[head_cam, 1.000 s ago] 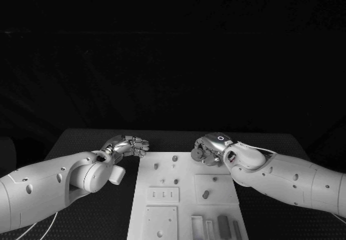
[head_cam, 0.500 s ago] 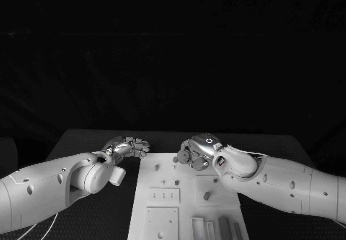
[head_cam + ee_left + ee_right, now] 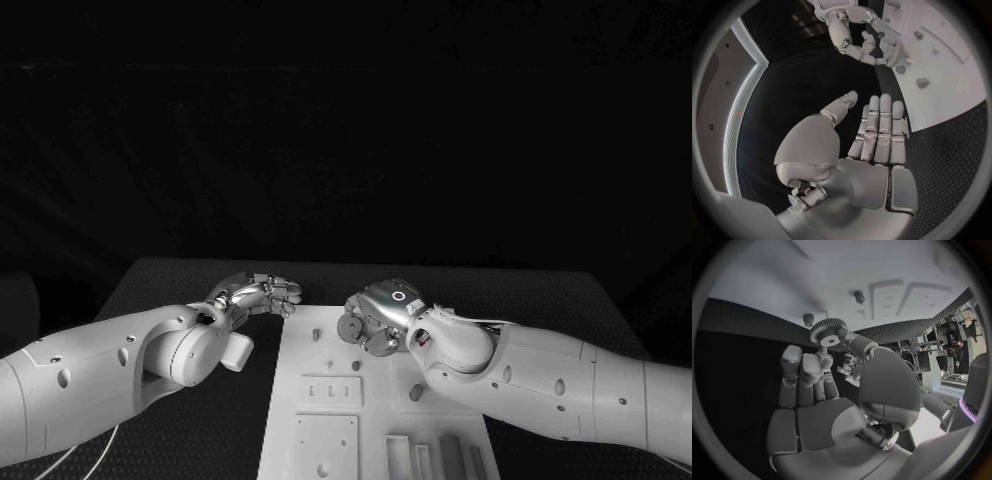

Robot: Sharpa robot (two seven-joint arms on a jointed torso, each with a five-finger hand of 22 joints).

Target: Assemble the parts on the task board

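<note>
Over far end of task board (image 3: pixel 325 400), small toothed gear (image 3: pixel 829 332) is pinched by right hand (image 3: pixel 372 318); judged light, rigid, best held at rim. Left hand (image 3: pixel 257 295) open, nothing held, beside board.

The left hand (image 3: pixel 870 145) sat off the task board (image 3: pixel 948 85), over the black table (image 3: pixel 811 85), fingers (image 3: pixel 879 125) straight and side by side, nothing in it. The right hand (image 3: pixel 864 37) hung at the board's edge with its fingers curled in. A few small pegs (image 3: pixel 922 82) stood on the board, just beside that right hand.
</note>
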